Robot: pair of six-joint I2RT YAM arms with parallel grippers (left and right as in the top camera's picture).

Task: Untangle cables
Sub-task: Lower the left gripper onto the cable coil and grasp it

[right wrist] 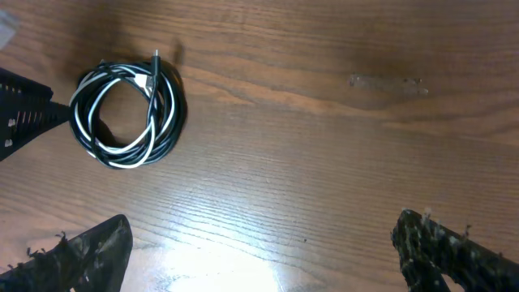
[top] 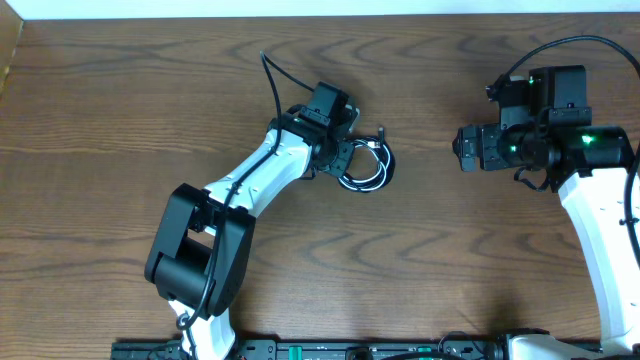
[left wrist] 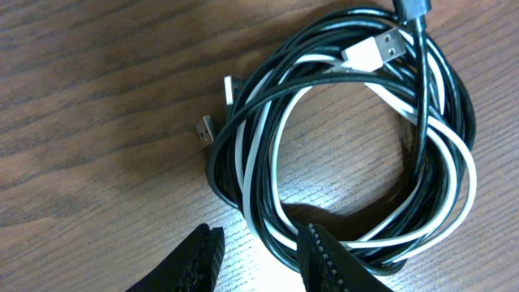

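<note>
The left pincer [left wrist: 262,232] is filling the bottom of its own wrist view, its two dark ridged fingers [left wrist: 324,259] standing partly spread with bare wood showing between them. It is pinching nothing. One fingertip is overlapping the near edge of the cables [left wrist: 243,174], though whether it is touching them cannot be told.

The cables are lying flat on the bench [top: 120,120] as one round coil, the black cable [left wrist: 422,73] and the white cable [left wrist: 361,55] winding through each other in several loops. Two small metal plug ends [left wrist: 204,130] are sticking out of the coil on one side, and a white plug is resting across the top of it.

From overhead the coil is sitting near the middle of the bench, just beyond the left arm's wrist. The right pincer [right wrist: 261,223] is hanging well apart from it, out to the right, with its fingers spread wide and holding nothing. In the right wrist view the coil is showing far off in the upper left.
</note>
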